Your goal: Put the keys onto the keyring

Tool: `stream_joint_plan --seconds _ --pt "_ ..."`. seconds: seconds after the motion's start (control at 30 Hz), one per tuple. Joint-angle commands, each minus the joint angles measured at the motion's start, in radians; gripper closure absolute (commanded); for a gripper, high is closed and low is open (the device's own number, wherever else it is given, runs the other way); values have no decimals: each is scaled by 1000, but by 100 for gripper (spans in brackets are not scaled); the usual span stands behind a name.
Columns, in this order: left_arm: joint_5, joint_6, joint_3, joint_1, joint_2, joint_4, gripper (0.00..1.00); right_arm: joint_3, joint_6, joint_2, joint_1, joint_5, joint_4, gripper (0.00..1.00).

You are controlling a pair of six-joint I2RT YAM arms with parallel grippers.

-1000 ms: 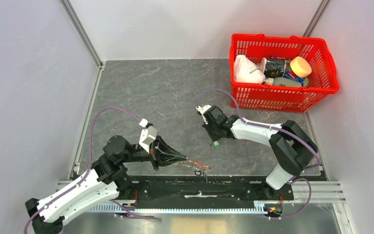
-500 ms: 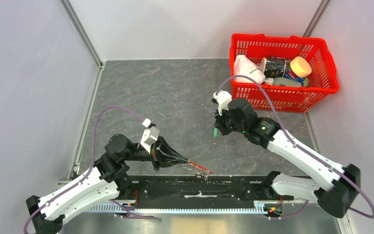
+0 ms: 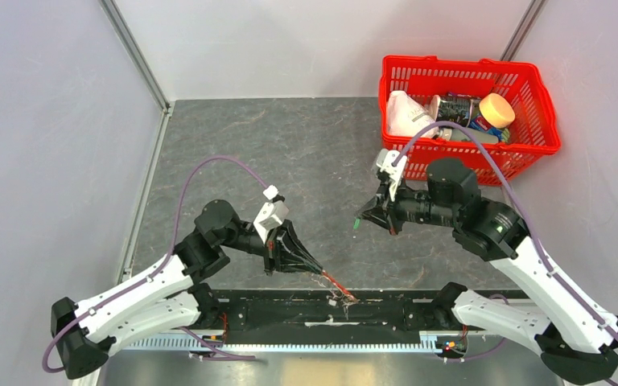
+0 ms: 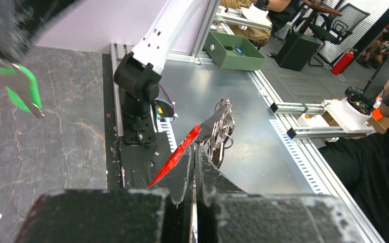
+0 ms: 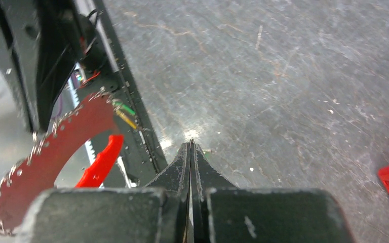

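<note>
Top external view: I have the left gripper [image 3: 319,270] clamped fully shut on the keyring [image 3: 335,283]. It pinches the ring by the red part, so the loop juts past the fingertips over the near edge of the table [image 3: 290,153]. A silvery bunch at the ring's far end looks like keys [image 3: 340,301] already on it. Held that way, the ring is open to approach from the side.

The right gripper [image 3: 364,219] is closed just as tight on 1 green key [image 3: 357,224]. It holds the key off the table and aimed at the ring, near it but not touching. The left wrist view shows that key held off to the side of the ring. I judge the threading has not begun, and lining up so small a hole will need care.
</note>
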Motion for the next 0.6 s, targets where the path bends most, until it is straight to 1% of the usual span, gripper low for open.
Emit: stream_joint_plan --seconds 0.0,0.3,0.47,0.57 --pt "88 9 106 -4 11 65 98 42 -87 -35 -2 -170 -84 100" --pt "109 -8 159 -6 48 68 98 49 -145 -62 -2 -391 -92 100" --pt "110 -4 159 -7 53 87 98 33 -127 -70 -2 -509 -36 100" --pt "110 -2 160 -9 64 99 98 18 -100 -79 -2 -549 10 100"
